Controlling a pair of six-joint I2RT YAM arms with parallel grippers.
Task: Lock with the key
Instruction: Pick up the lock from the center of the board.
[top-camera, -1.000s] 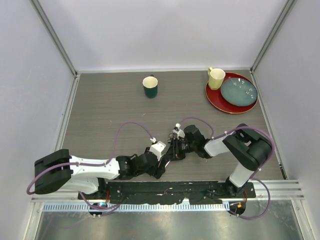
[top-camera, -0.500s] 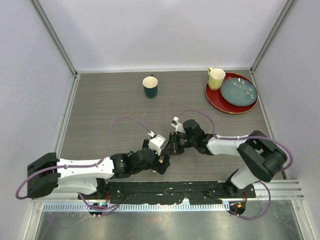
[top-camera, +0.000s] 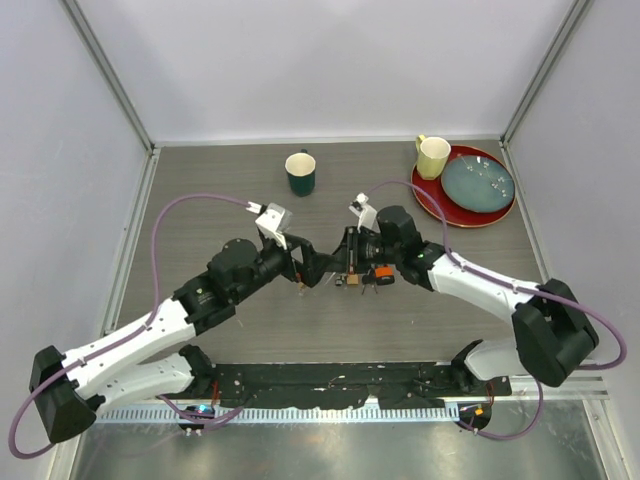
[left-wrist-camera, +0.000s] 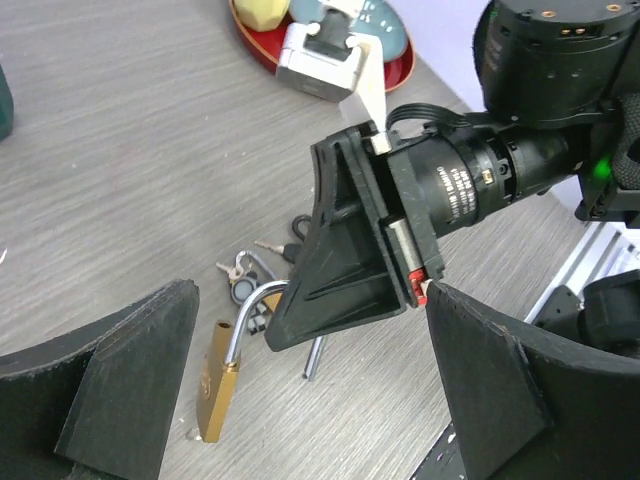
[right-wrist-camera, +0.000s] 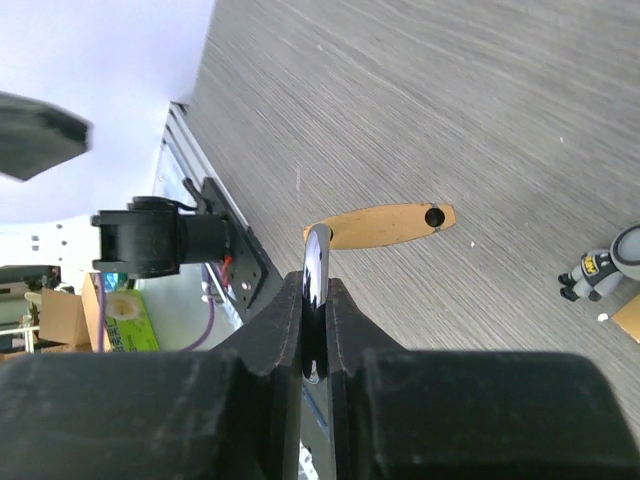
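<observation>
**Pinched, Poised, Not Yet Locked**

Grips the padlock (left-wrist-camera: 215, 385) by its steel shackle (left-wrist-camera: 250, 312) with the right tool (right-wrist-camera: 315, 300), jaws closed tight on the bar, near the middle of the tabletop (top-camera: 200, 200); lets the brass body hang down from that grip, low end well above the wood; shows, in the right wrist view, one socket in the top of the body empty, so probably unlatched; holds the left tool (top-camera: 312, 268) spread wide with nothing between its fingers (left-wrist-camera: 120, 390), facing the lock from the left and just beside it; finds the keys (left-wrist-camera: 243, 278) lying flat on the tabletop on the far side of the lock from that open tool, partly beneath the right tool and nearer the right arm than the left; runs the lock's long axis from the gripped shackle down and back toward the left tool, which likely puts the keyhole end on the left arm's side; calls, on that reading, for the free left tool to close on the hanging body and take hold of it; risks a knock against the lock or the right tool in so tight a gap; sets the green mug (top-camera: 300, 175) and the red plate (top-camera: 427, 196) with its yellow mug (top-camera: 433, 157) well apart along the far edge, out of play.
</observation>
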